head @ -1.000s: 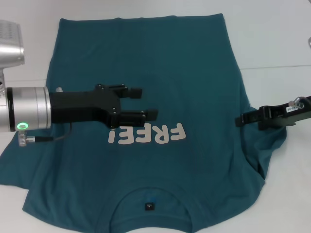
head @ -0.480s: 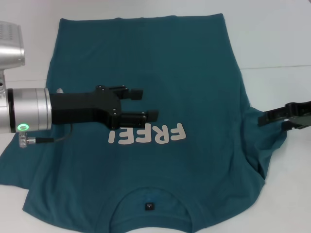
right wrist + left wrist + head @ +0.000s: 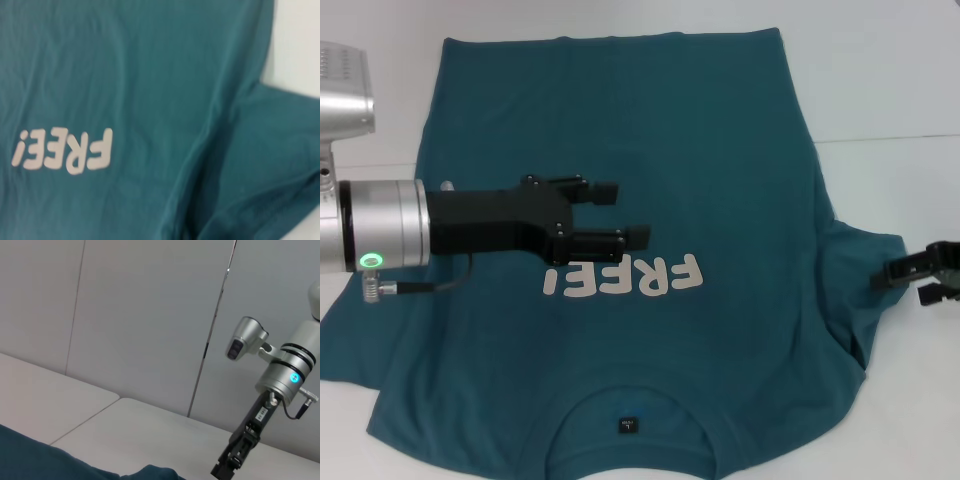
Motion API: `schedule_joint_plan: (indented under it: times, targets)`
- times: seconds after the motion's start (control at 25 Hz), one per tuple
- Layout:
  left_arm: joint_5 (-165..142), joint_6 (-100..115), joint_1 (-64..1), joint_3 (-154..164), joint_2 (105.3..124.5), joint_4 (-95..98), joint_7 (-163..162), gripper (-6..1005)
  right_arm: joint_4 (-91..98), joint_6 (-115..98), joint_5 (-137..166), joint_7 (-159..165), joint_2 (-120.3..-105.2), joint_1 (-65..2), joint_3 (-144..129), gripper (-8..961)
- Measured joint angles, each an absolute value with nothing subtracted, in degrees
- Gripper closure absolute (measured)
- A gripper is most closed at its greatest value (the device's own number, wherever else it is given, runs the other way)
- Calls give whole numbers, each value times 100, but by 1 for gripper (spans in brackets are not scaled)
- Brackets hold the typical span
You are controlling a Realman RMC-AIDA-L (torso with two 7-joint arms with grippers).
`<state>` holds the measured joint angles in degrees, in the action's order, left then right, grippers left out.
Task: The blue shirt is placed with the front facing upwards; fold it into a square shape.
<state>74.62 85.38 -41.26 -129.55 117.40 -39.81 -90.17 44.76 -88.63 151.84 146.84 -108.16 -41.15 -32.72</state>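
The blue shirt (image 3: 650,120) lies spread front up on the white table (image 3: 880,80), with its collar and black neck label (image 3: 627,425) nearest me. My left gripper (image 3: 626,213) hovers open over the shirt's middle, just beyond the whitish "FREE!" print (image 3: 625,277). At the right edge my right gripper (image 3: 902,284) stands open with one finger over the outer edge of the shirt's right sleeve (image 3: 860,262), holding nothing. The right wrist view shows the shirt (image 3: 150,75), its print (image 3: 62,150) and the creased sleeve. In the left wrist view the shirt's edge (image 3: 40,460) and the right gripper (image 3: 227,470) appear.
Bare white tabletop (image 3: 900,190) surrounds the shirt at the right and far side. Grey wall panels (image 3: 140,315) stand behind the table in the left wrist view. The shirt's left sleeve (image 3: 350,340) reaches the left border of the head view.
My right gripper has drawn back to the right, from over the right sleeve to its outer edge. The sleeve still lies creased. The left gripper has barely shifted.
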Motion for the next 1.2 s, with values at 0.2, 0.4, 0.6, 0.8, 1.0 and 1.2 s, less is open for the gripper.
schedule_joint_plan:
  times: [0.2,0.4,0.6,0.8,1.0,1.2]
  targets:
    - [7462,8531,-4140,-12955,11741,-3983,-9018,156,4473,-8864,15343,14875,-10839,-4105,-3321,62]
    - [7462,8526,-4148,-12955,11762,-3988,-9002,156,4491,-8870,15431,15022,-10827,-4188,-3430,64]
    - [7461,8521,-4149,-12954,11775,-3982,-8991,156,4462,-8791,15434,15044,-10921,-4299,-3535,66]
    - [7462,8532,-4139,-12957,11771,-3981,-8989,156,4320,-8668,15434,15046,-10961,-4402,-3551,68]
    - [7462,8531,-4134,-12964,11768,-3981,-8986,156,4168,-8534,15434,15052,-10964,-4430,-3551,70]
    - [7461,8530,-4131,-12964,11767,-3981,-8984,156,4107,-8514,15434,15078,-10962,-4430,-3551,72]
